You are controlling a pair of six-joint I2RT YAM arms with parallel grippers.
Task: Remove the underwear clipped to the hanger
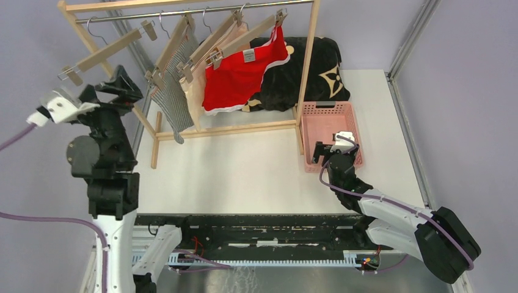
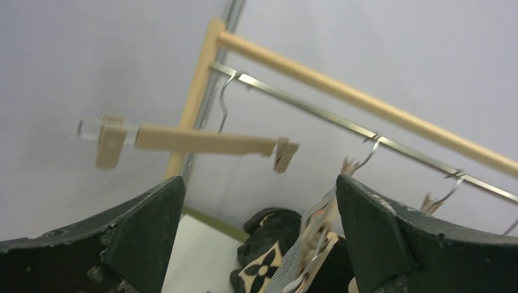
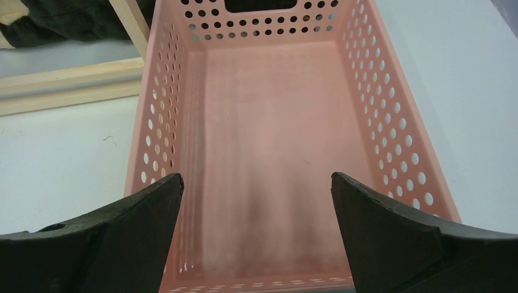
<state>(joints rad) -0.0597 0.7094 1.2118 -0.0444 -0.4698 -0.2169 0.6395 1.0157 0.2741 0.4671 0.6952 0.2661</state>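
Three garments hang clipped on wooden hangers from the rack's metal rail (image 1: 183, 13): the grey-and-white striped underwear (image 1: 173, 91), the pale beige underwear (image 1: 196, 91) to the right of it, and the red underwear (image 1: 241, 76) with white trim. A bare clip hanger (image 1: 107, 52) hangs at the left; it also shows in the left wrist view (image 2: 195, 139). My left gripper (image 1: 125, 85) is open and empty, raised just left of the striped garment (image 2: 333, 256). My right gripper (image 1: 327, 149) is open and empty over the near end of the pink basket (image 3: 269, 122).
The wooden rack frame (image 1: 308, 67) stands at the back of the white table. A black cushion with tan flower marks (image 1: 317, 70) lies behind it. The pink perforated basket (image 1: 351, 116) sits at the right beside the rack's foot.
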